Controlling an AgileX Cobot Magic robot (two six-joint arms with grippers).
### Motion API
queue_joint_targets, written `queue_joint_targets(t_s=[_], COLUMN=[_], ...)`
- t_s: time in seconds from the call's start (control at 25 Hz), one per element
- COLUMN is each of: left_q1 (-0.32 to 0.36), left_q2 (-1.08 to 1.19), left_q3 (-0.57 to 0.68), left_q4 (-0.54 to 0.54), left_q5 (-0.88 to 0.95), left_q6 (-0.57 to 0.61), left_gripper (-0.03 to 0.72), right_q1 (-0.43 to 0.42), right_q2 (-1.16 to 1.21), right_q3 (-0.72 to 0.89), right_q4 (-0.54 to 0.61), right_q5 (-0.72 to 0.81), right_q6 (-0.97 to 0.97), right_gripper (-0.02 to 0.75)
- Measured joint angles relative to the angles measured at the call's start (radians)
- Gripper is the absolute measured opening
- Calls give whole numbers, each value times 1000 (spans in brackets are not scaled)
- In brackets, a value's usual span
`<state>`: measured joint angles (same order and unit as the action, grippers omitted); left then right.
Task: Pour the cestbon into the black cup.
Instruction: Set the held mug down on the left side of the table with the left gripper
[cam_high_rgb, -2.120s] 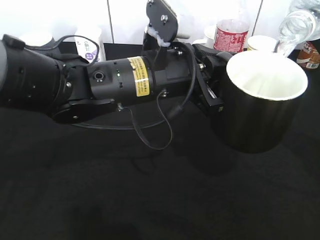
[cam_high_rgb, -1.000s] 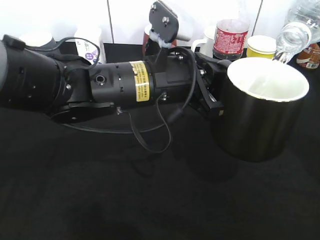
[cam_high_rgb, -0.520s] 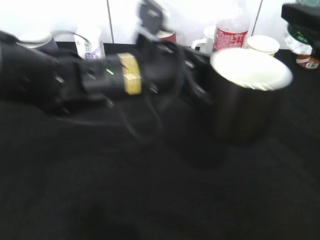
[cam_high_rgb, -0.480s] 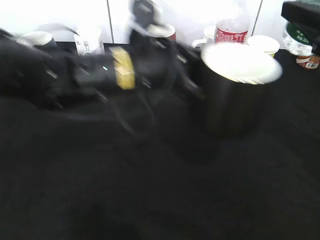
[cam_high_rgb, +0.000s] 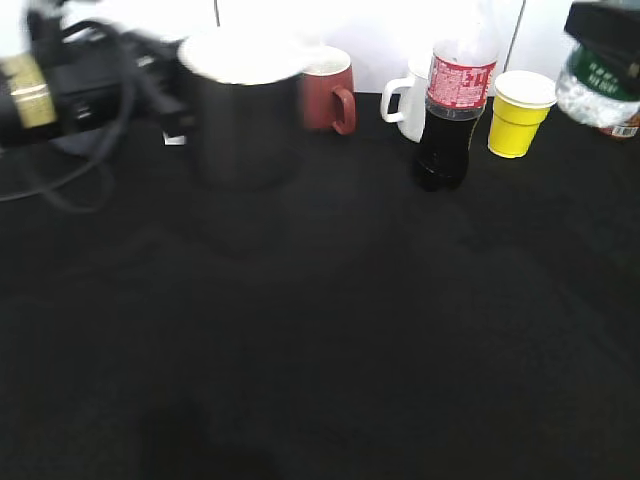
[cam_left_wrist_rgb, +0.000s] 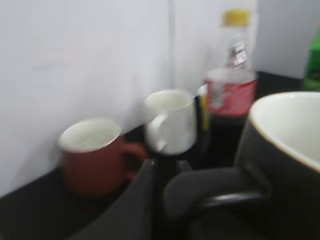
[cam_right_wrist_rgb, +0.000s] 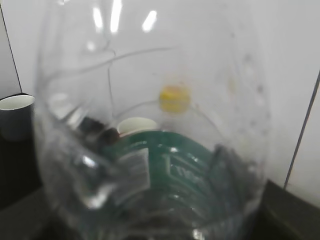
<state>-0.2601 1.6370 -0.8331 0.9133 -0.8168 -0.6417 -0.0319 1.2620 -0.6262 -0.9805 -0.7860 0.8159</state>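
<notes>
The black cup (cam_high_rgb: 240, 120), white inside, is at the back left and blurred by motion. My left gripper (cam_high_rgb: 168, 100) is shut on its black side handle (cam_left_wrist_rgb: 220, 192); the cup's rim (cam_left_wrist_rgb: 280, 125) fills the right of the left wrist view. The cestbon (cam_high_rgb: 598, 85), a clear bottle with a green label, hangs at the far right edge, far from the cup. My right gripper (cam_high_rgb: 603, 20) is shut on it. The bottle (cam_right_wrist_rgb: 170, 165) fills the right wrist view and hides the jaws.
Along the back wall stand a brick-red mug (cam_high_rgb: 328, 90), a white mug (cam_high_rgb: 405, 100), a cola bottle with a red label (cam_high_rgb: 450, 110) and a yellow cup (cam_high_rgb: 520, 110). A grey mug (cam_right_wrist_rgb: 15, 116) shows at the left of the right wrist view.
My left arm has swung the black cup from the right centre to the back left. The cestbon, earlier tilted over the cup's rim, has drawn back to the right edge.
</notes>
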Motion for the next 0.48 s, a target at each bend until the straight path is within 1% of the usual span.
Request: queue_joint_targets(t_s=[0.08,0.16,0.24,0.36,0.48], left_q1=[61,110,137,144,144], left_q2=[0,0,1,63,121], left_q3=[28,50,51,51,53], left_q4=[-7,-47,-98,-219,-397], left_q5=[0,1,-1,-73,-139], left_q6=[11,69,120,205,328], left_gripper=[66,66,66,65,65], right_q1=[0,0,0,0,0], right_q2=[3,3,3,3,3], right_q3=[0,0,0,0,0], right_q4=[1,1,1,1,1], right_q5=[4,4,4,4,4], right_q6=[0,0,0,0,0], right_gripper=[488,488,488,488,488])
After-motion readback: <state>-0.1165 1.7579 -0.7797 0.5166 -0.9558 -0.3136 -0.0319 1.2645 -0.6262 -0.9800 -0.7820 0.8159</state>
